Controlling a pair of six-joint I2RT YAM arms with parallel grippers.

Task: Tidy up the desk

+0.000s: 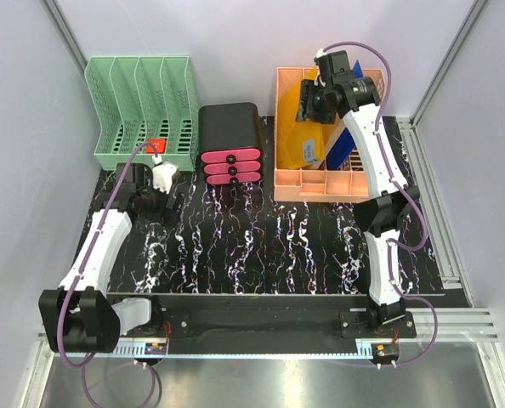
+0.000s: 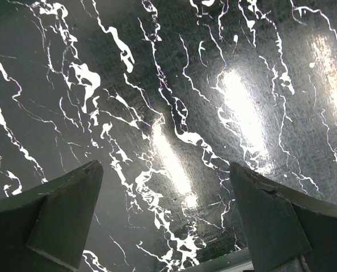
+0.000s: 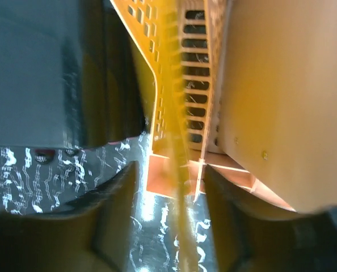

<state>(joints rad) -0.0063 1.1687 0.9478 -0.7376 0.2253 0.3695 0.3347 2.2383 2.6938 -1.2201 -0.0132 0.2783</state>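
The desk [image 1: 261, 255] is a black tabletop with white veining. My left gripper [image 1: 161, 204] hovers low over its back left part, in front of the green file rack [image 1: 142, 106]. In the left wrist view its fingers [image 2: 55, 218] stand wide apart and empty [image 2: 165, 215] over bare desk [image 2: 185, 85]. My right gripper [image 1: 314, 100] reaches down into the orange file rack [image 1: 320, 183] over a yellow folder [image 1: 303, 140]. In the right wrist view the folder's thin edge [image 3: 182, 238] runs between the parted fingers [image 3: 171, 215].
A black drawer unit with pink drawer fronts [image 1: 229, 140] stands between the two racks; it also shows in the right wrist view [image 3: 43, 68]. A small red item [image 1: 156, 146] sits in the green rack. A blue item [image 1: 342, 149] stands in the orange rack [image 3: 197, 113].
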